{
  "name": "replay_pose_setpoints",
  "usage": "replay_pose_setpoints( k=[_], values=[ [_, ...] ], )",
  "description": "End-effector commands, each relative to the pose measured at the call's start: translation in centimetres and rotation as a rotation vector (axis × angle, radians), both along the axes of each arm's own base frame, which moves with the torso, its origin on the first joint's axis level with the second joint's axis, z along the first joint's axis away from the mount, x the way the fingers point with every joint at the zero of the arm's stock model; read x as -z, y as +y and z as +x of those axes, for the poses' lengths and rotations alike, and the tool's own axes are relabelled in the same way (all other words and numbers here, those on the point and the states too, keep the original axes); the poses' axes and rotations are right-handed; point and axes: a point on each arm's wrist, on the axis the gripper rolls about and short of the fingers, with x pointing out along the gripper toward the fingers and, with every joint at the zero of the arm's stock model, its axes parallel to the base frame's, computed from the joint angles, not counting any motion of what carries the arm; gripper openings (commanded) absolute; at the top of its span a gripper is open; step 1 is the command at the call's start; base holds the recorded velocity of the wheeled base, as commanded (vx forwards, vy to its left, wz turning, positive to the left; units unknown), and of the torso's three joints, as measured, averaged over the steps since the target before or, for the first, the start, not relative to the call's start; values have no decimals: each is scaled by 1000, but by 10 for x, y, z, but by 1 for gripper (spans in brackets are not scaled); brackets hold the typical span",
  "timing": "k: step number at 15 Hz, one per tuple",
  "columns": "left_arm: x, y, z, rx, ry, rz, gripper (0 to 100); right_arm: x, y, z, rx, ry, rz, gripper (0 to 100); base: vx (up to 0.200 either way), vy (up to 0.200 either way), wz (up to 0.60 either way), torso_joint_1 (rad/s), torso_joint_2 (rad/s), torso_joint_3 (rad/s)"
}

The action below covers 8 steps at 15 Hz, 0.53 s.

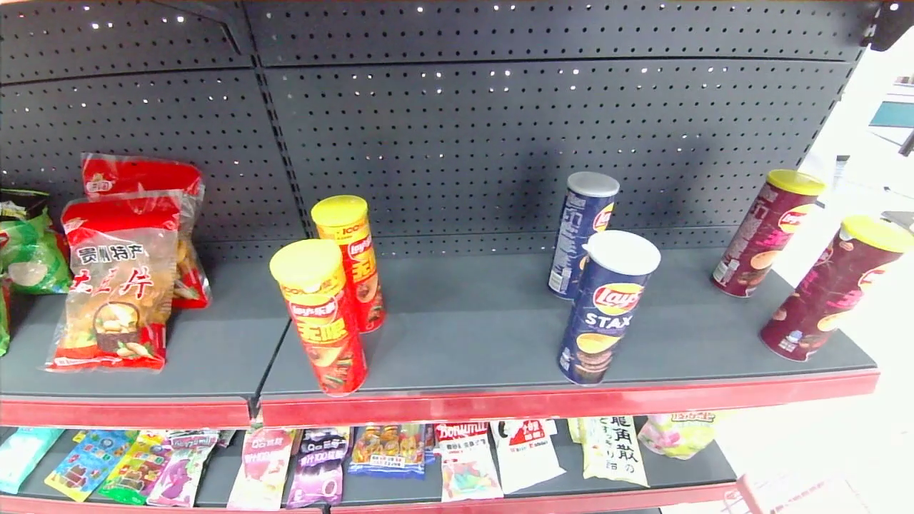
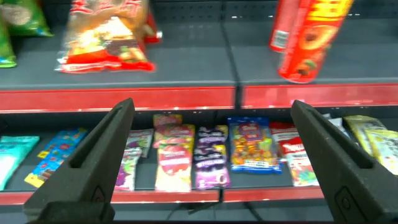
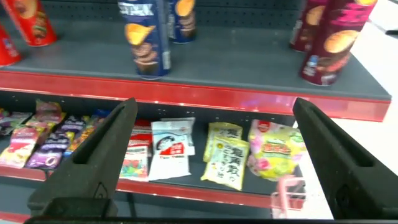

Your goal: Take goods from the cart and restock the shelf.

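Left gripper (image 2: 211, 104): jaws spread wide, nothing held, facing the shelf (image 1: 471, 321) front. Upper tier, left to right: red snack bags (image 1: 114, 285); red canisters (image 1: 321, 314), two in file; blue canisters (image 1: 607, 307), two; maroon canisters (image 1: 828, 285), two. Right gripper (image 3: 214, 102): likewise wide and empty. Pink frame (image 1: 757, 492) at lower right (probably the cart). Advice: fetch stock from there, grip a canister mid-body, and set it upright in the bare gap between red and blue.
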Motion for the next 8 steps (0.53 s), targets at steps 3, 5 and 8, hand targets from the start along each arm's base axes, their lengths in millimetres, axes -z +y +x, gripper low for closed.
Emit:
replay_pose_setpoints(
  k=[3,5,8],
  values=[
    [0,0,0,0,0,0,100,0,0,0,0,0,0,100,0,-200,0,4,1,2],
    [0,0,0,0,0,0,100,0,0,0,0,0,0,100,0,-200,0,5,0,7],
    [0,0,0,-2,3,-6,100,0,0,0,0,0,0,100,0,-67,0,1,2,-1]
  ],
)
